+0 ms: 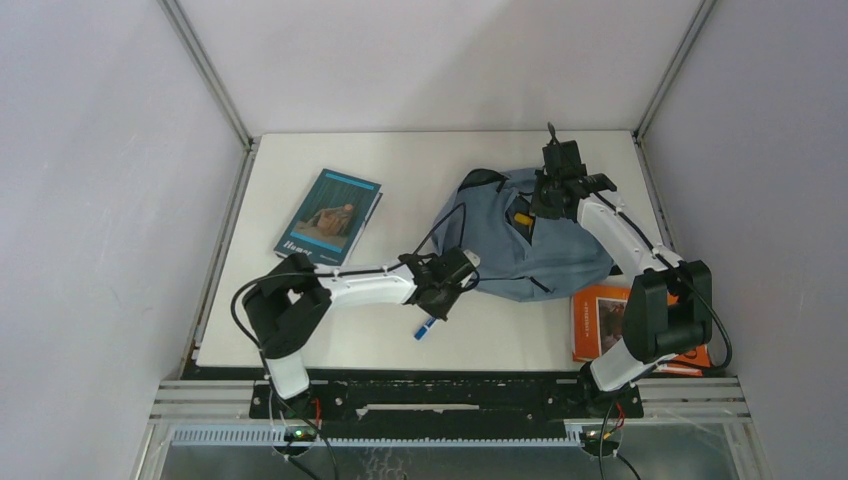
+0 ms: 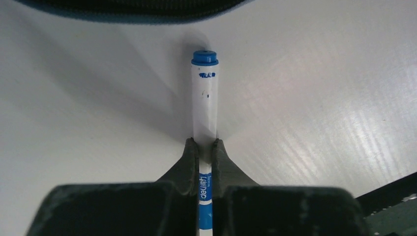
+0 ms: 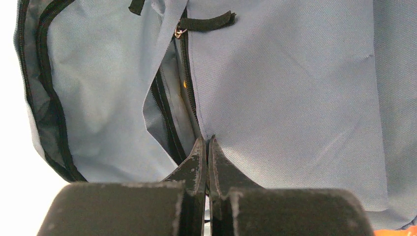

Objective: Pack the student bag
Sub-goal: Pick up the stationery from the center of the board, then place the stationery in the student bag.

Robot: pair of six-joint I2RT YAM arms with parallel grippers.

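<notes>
The student bag (image 1: 540,250) is grey-blue with black zippers and lies at the back right of the table. My right gripper (image 1: 545,205) is over its top. In the right wrist view this gripper (image 3: 206,140) is shut, pinching the fabric edge of the bag (image 3: 285,98) beside an open zipper slot. Something yellow (image 3: 184,83) shows inside the slot. My left gripper (image 1: 436,308) is just left of the bag, low over the table, shut on a white marker (image 1: 425,328). In the left wrist view the marker (image 2: 205,98) sticks out past this gripper (image 2: 205,142), blue cap forward.
A teal book (image 1: 328,215) lies at the back left of the table (image 1: 400,170). An orange book (image 1: 600,320) lies at the front right corner, partly under the right arm. Grey walls close in three sides.
</notes>
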